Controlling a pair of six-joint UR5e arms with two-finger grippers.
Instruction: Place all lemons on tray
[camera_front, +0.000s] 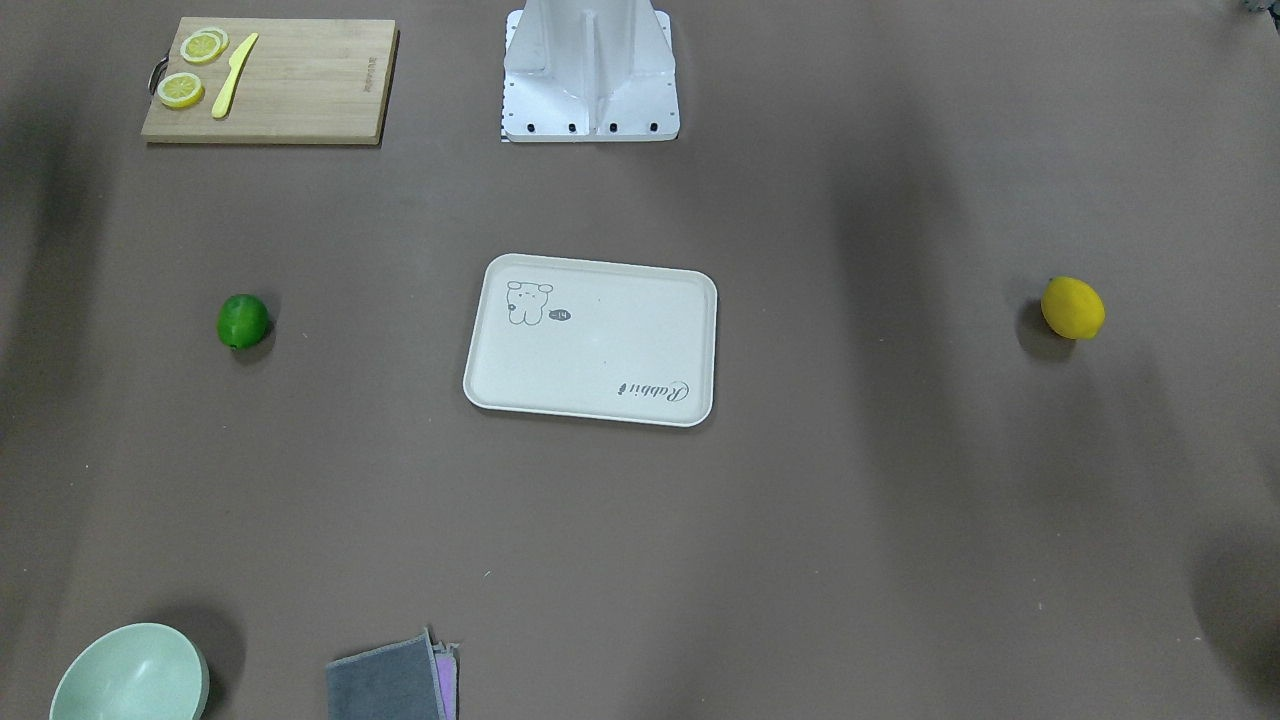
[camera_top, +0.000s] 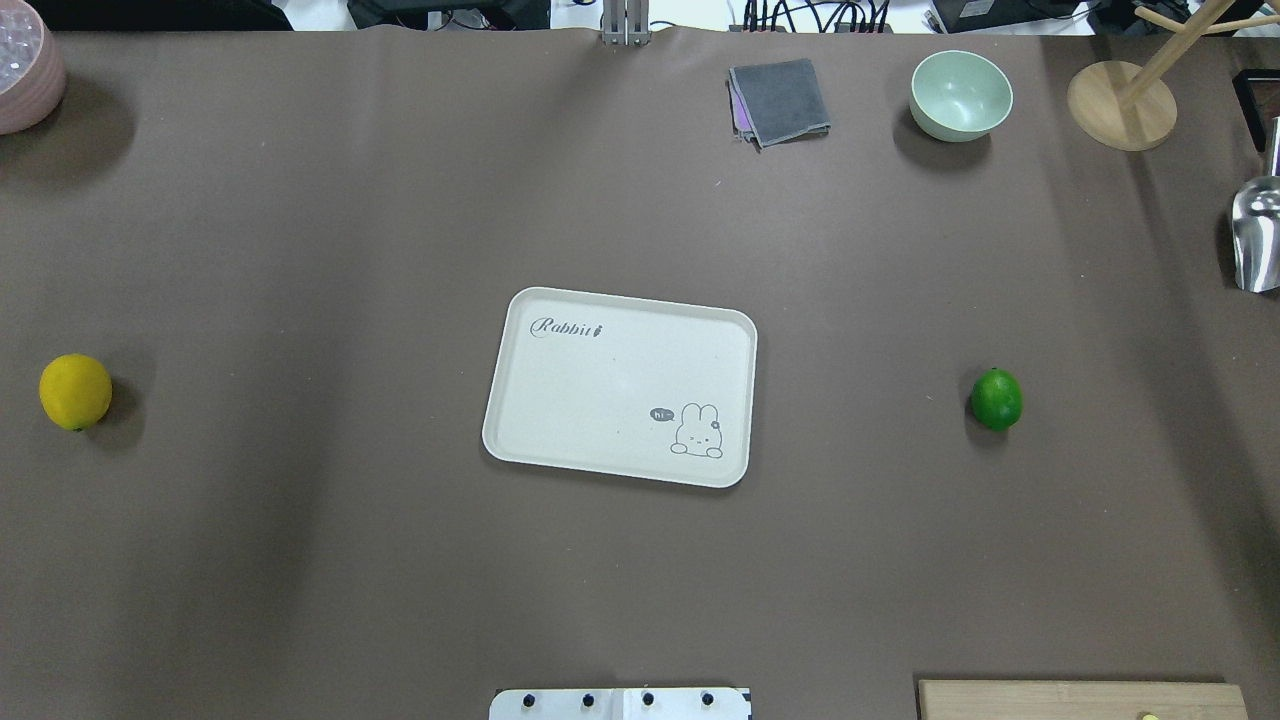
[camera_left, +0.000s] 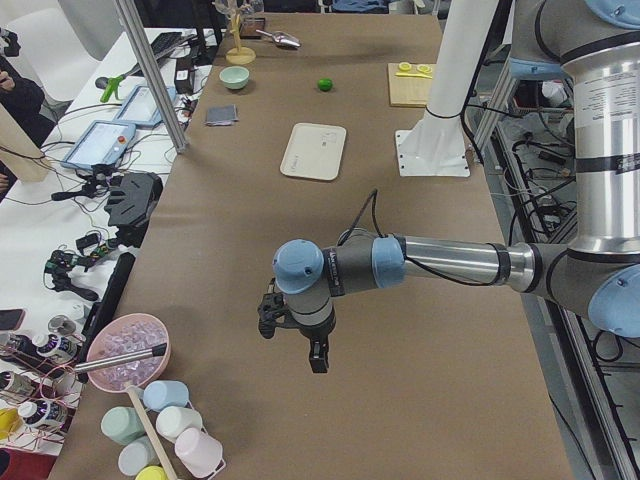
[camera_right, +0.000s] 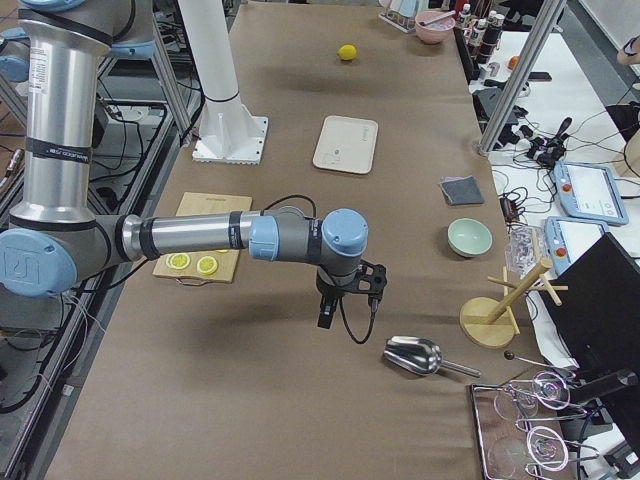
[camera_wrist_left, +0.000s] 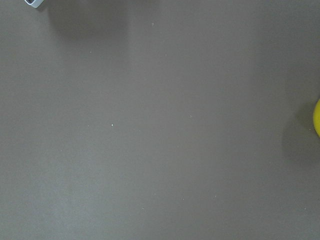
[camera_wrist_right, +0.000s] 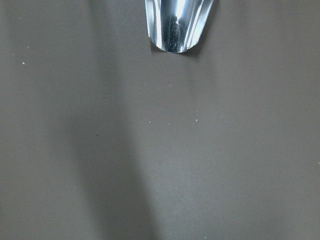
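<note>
The cream-white tray (camera_top: 620, 385) lies bare at the table's middle, also in the front view (camera_front: 590, 340). The yellow lemon (camera_top: 75, 391) sits on the table far to its left, and its edge shows in the left wrist view (camera_wrist_left: 317, 117). The green lemon (camera_top: 996, 399) sits on the table to the tray's right, but to its left in the front view (camera_front: 243, 320). My left gripper (camera_left: 300, 345) hangs above the table at the left end. My right gripper (camera_right: 340, 305) hangs above the right end near the scoop. I cannot tell whether either is open or shut.
A bamboo cutting board (camera_front: 270, 80) holds lemon slices and a yellow knife. A green bowl (camera_top: 960, 95), a grey cloth (camera_top: 780, 100), a wooden stand (camera_top: 1120, 105) and a metal scoop (camera_top: 1258, 235) lie at the far right. A pink bowl (camera_top: 25, 75) stands far left.
</note>
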